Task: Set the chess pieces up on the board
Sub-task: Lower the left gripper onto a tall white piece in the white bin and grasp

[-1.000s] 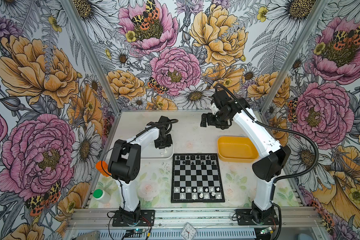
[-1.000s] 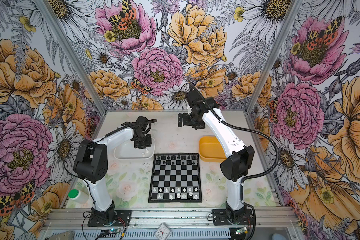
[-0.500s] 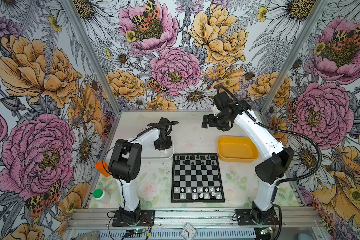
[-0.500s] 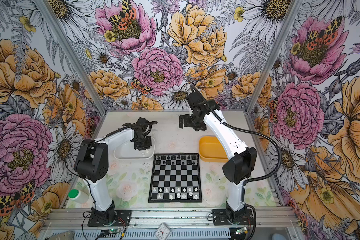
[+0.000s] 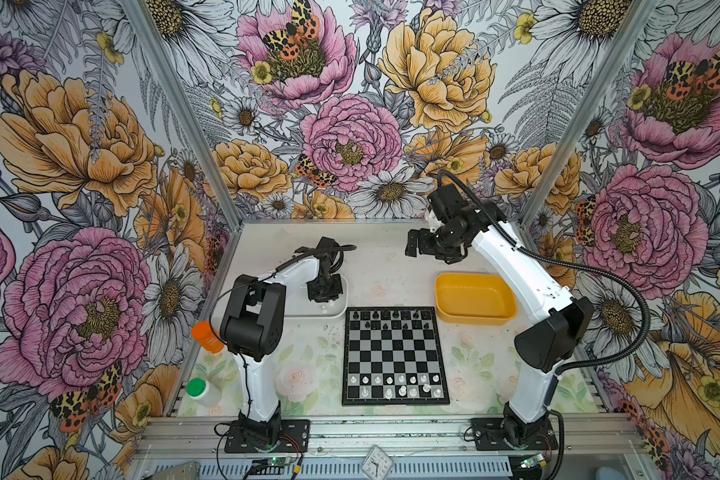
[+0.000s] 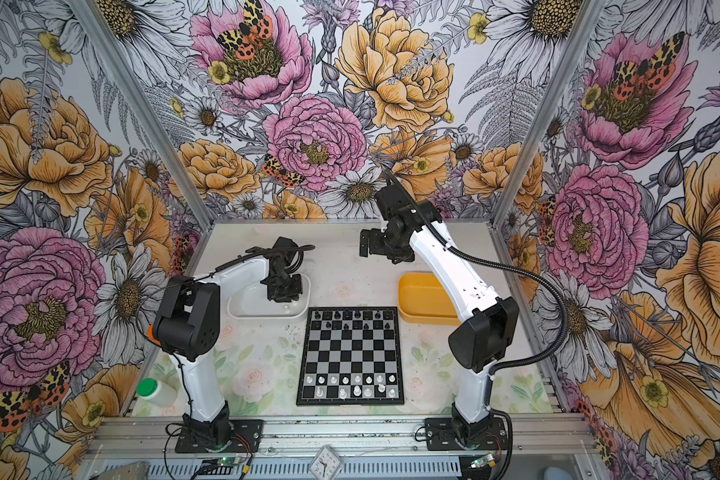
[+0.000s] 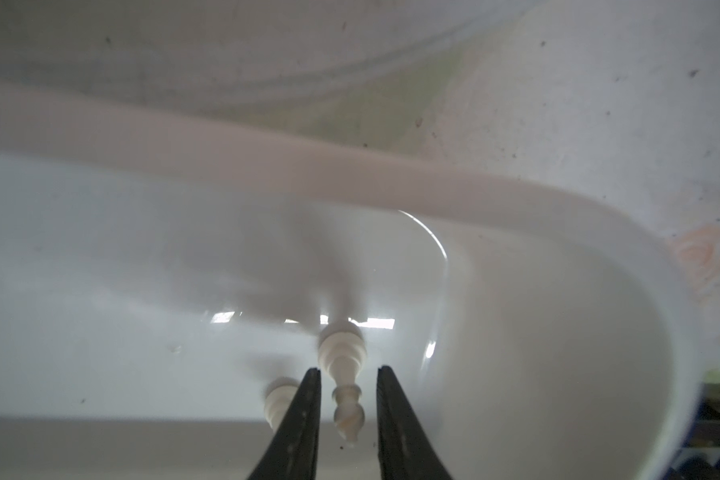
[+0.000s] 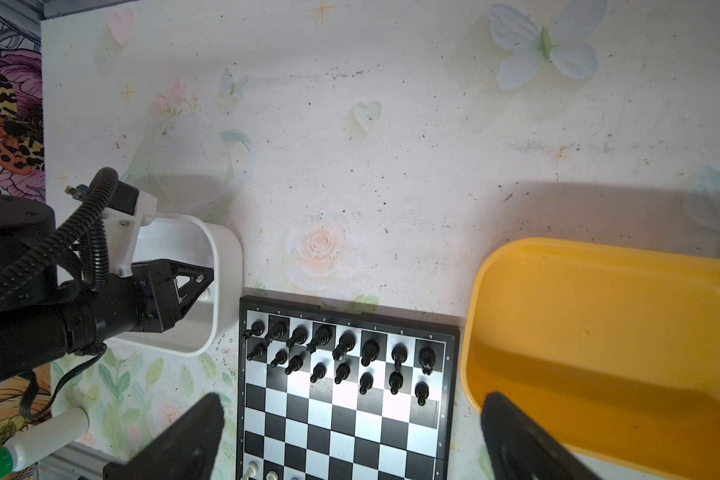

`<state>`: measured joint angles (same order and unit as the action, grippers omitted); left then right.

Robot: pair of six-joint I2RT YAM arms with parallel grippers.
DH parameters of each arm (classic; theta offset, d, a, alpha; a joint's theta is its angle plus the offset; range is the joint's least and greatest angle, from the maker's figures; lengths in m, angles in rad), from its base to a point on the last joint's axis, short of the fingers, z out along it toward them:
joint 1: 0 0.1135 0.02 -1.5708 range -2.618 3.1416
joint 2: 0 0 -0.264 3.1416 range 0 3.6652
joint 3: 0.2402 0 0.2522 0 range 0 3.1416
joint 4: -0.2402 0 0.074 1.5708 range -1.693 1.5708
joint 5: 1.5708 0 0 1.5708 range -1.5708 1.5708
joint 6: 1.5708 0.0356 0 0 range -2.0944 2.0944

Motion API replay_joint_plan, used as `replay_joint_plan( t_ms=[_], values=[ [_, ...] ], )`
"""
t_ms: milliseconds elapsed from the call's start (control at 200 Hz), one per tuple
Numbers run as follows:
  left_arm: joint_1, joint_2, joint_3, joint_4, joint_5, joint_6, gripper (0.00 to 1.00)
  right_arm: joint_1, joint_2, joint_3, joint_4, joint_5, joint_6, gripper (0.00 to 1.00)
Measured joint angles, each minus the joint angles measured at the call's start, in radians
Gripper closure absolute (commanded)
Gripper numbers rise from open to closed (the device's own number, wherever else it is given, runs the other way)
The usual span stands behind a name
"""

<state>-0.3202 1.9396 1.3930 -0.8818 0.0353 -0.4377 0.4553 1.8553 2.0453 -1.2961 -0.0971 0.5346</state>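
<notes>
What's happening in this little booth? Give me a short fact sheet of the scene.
Board: middle of table
Black pieces: two far rows
White pieces: near rows, gaps in nearest row
White tray: left of board
Left tool: in white tray, jaws either side of a standing white piece, not yet gripping
Right tool: wide open, holding nothing, above table behind board

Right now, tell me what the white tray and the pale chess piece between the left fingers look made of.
The white tray: likely glossy moulded plastic, judging by bright glints on its smooth floor. The pale chess piece: probably plastic too, with a smooth ivory sheen and crisp moulded rings.
</notes>
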Motion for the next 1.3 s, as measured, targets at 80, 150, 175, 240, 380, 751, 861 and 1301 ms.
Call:
replay_joint_plan(
  t_ms=[80,150,175,240,380,751,861,1301],
  values=[
    [0.0,0.0,0.0,0.0,0.0,0.001,0.78,0.0,-0.005,-0.011,0.0,0.001,0.001,0.01],
    [0.001,0.0,0.0,0.0,0.0,0.003,0.79,0.0,-0.009,-0.016,0.0,0.004,0.001,0.01],
    [0.001,0.0,0.0,0.0,0.0,0.004,0.8,0.0,-0.01,-0.019,0.001,0.005,0.001,0.01],
    [0.001,0.0,0.002,-0.001,0.0,0.004,0.81,0.0,-0.015,-0.027,0.003,0.008,0.002,0.01],
    [0.001,0.0,0.01,-0.004,0.0,0.01,0.83,0.0,-0.023,-0.035,0.007,0.008,0.006,0.01],
    [0.001,0.0,0.019,-0.012,0.0,0.027,0.91,0.0,-0.055,-0.074,0.019,0.015,0.016,0.01],
    [0.001,0.0,0.019,-0.017,0.0,0.03,0.92,0.0,-0.073,-0.092,0.023,0.016,0.022,0.01],
    [-0.001,0.0,0.029,-0.038,-0.001,0.03,0.95,0.0,-0.111,-0.161,0.054,0.015,0.027,0.02]
  ],
)
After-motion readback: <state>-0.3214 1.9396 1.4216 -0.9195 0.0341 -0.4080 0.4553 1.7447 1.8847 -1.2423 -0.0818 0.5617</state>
